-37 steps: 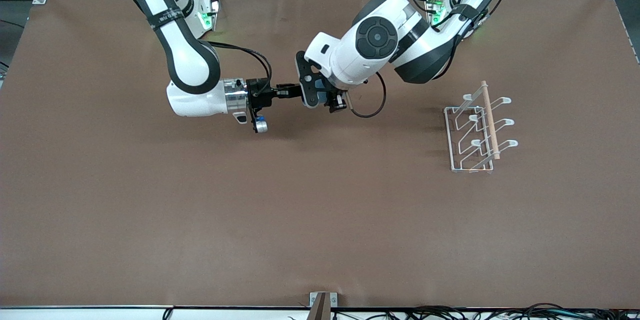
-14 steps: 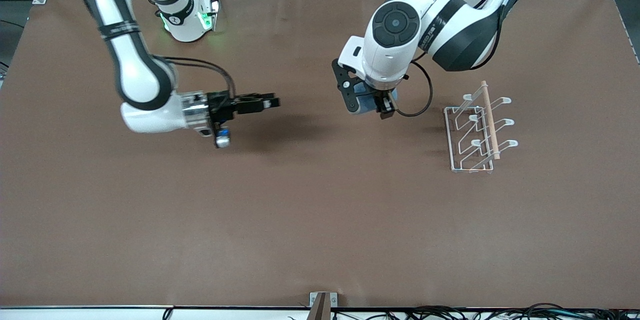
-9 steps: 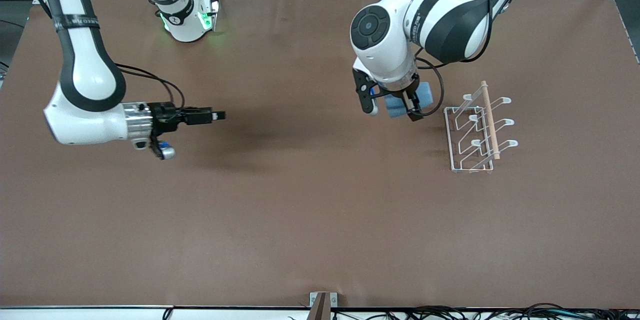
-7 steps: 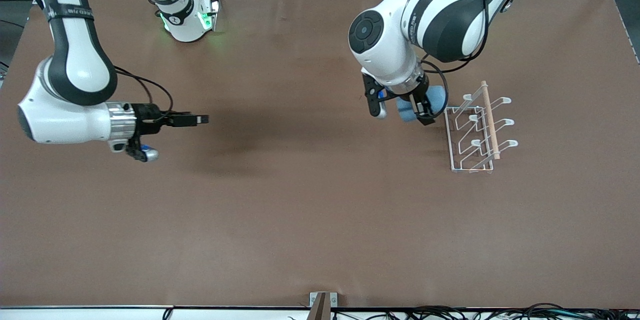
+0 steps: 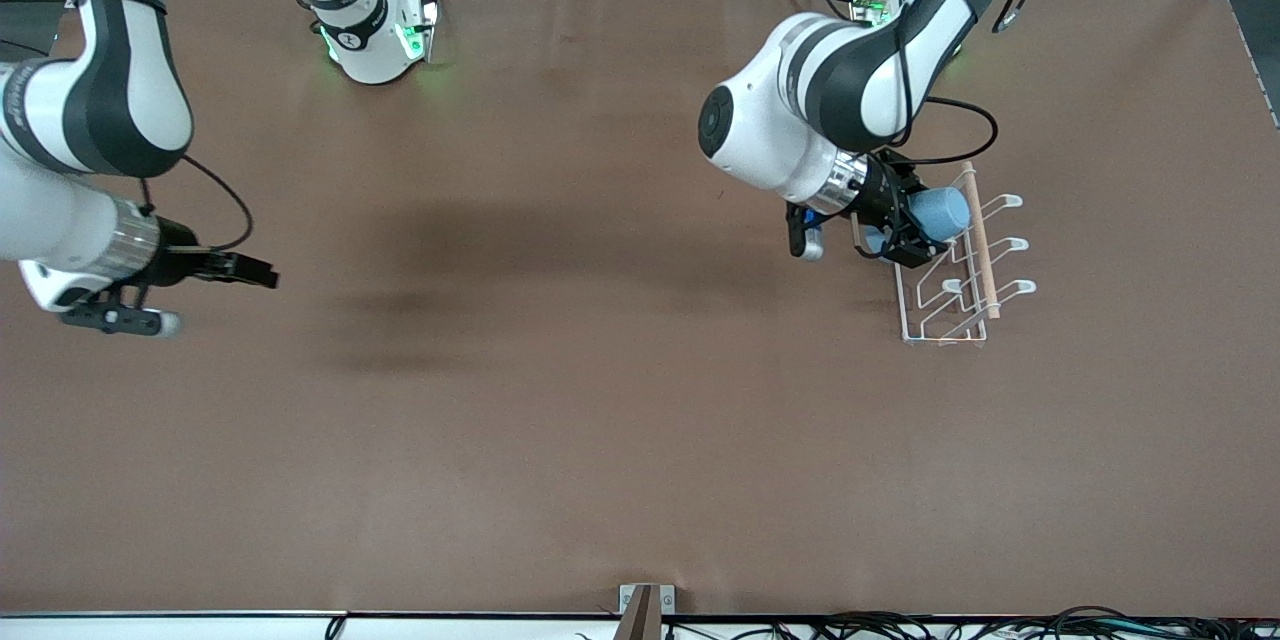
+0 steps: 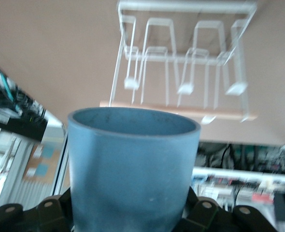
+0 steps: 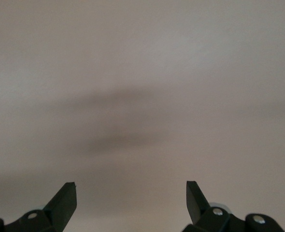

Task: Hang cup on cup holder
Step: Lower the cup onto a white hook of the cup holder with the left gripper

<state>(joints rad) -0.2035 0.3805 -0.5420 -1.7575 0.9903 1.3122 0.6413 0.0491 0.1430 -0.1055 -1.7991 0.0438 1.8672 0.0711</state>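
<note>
The left gripper (image 5: 915,230) is up in the air over the edge of the cup holder (image 5: 975,330) that faces the middle of the table, and it is clamped around the cup (image 5: 940,212). The cup lies on its side in the front view, its closed base turned toward the wooden rod (image 5: 978,240) along the top of the rack. From the left wrist view the cup (image 6: 133,169) fills the foreground, held at its lower part between the dark fingers (image 6: 210,212), with the white wire prongs (image 6: 185,88) and the rod (image 6: 181,112) of the cup holder (image 6: 186,7) just ahead of its rim. Whether the rim touches a prong cannot be told.

The cup holder stands on the brown table (image 5: 600,400) toward the left arm's end.

Over at the right arm's end, the right gripper (image 5: 255,272) waits above bare table, holding nothing. In the right wrist view its two fingertips (image 7: 65,198) stand wide apart, only the tabletop (image 7: 142,72) between them.
</note>
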